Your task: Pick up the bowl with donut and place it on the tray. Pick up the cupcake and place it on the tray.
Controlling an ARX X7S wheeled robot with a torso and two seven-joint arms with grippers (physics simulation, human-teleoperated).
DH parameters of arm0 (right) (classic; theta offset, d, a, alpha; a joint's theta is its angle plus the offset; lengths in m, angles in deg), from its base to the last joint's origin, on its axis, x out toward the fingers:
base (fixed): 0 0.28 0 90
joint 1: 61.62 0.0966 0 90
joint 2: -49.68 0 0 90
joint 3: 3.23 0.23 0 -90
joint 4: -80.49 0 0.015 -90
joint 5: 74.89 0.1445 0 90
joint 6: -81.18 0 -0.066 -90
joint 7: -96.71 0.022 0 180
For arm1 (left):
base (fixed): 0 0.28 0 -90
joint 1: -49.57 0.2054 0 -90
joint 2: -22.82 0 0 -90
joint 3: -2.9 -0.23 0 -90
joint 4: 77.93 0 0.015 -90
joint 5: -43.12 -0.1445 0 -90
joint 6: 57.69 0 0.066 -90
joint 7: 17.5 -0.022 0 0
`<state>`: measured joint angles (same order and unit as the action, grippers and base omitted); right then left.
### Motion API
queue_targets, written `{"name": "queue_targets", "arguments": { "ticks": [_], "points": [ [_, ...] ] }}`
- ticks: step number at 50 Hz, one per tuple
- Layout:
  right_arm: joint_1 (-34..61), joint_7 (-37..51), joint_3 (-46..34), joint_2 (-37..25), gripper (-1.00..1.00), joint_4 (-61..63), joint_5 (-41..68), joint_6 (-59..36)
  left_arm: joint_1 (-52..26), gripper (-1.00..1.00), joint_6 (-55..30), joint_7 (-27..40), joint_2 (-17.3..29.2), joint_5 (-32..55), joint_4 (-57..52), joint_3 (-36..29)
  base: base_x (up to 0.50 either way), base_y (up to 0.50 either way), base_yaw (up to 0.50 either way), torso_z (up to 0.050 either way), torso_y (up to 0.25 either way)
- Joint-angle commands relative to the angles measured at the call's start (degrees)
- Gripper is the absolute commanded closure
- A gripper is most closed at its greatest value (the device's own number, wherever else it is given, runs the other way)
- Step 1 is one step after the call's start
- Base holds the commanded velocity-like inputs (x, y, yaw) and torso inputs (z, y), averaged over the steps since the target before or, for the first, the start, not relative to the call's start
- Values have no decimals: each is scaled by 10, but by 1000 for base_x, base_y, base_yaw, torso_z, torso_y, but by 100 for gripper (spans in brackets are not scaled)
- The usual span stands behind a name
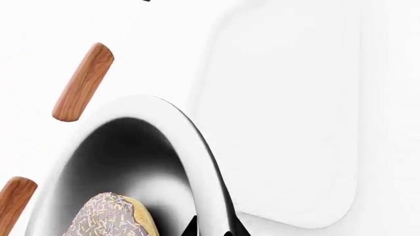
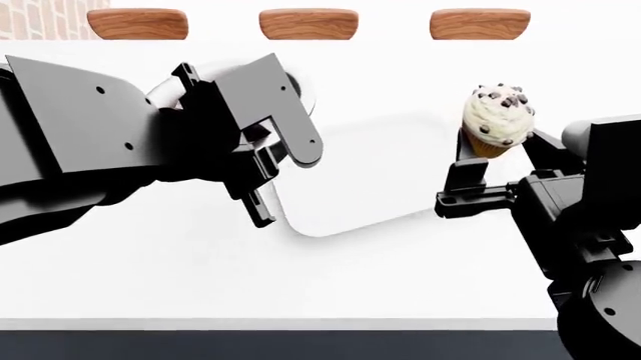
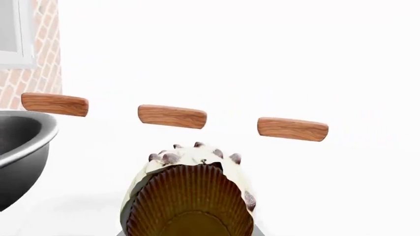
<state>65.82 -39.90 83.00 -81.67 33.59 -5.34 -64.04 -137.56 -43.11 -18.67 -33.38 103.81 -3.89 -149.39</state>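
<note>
My left gripper [image 1: 215, 227] is shut on the rim of the black bowl [image 1: 125, 147], one finger inside and one outside. The iced donut [image 1: 111, 216] lies in the bowl. In the head view my left gripper [image 2: 275, 150] hides most of the bowl [image 2: 305, 94], which hangs over the far left end of the white tray [image 2: 371, 176]. The tray also shows in the left wrist view [image 1: 288, 123]. My right gripper [image 2: 501, 154] is shut on the cupcake [image 2: 498, 120], held up just right of the tray. The cupcake's wrapper shows at the bottom of the right wrist view [image 3: 190, 196].
Three brown wooden slabs [image 2: 137, 23] [image 2: 308, 23] [image 2: 479, 23] lie in a row along the far side of the white table. Two show in the left wrist view [image 1: 83, 81] [image 1: 13, 201]. A brick wall [image 3: 33, 78] stands at the far left.
</note>
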Motion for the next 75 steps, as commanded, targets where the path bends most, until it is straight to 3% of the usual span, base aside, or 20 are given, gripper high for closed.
{"name": "queue_targets", "arguments": {
  "ticks": [1, 21, 40, 75],
  "points": [
    [10, -2, -2, 0, 100, 1, -5, -5, -8, 100, 2, 6, 3, -18, -1, 4, 0, -266, 0, 0, 0],
    [1, -11, -6, -2, 100, -1, -21, 7, -22, 100, 32, -28, -19, -51, 25, -30, 0, -101, 0, 0, 1],
    [1, 4, 3, -8, 100, -7, -21, 10, -51, 100, 115, -131, -94, -127, 104, -110, 0, 0, 0, 1, 1],
    [-2, 0, -6, -8, 100, -20, -45, 22, -29, 100, 191, -189, -185, -196, 247, -177, 0, 0, 0, 0, 1]
  ]
}}
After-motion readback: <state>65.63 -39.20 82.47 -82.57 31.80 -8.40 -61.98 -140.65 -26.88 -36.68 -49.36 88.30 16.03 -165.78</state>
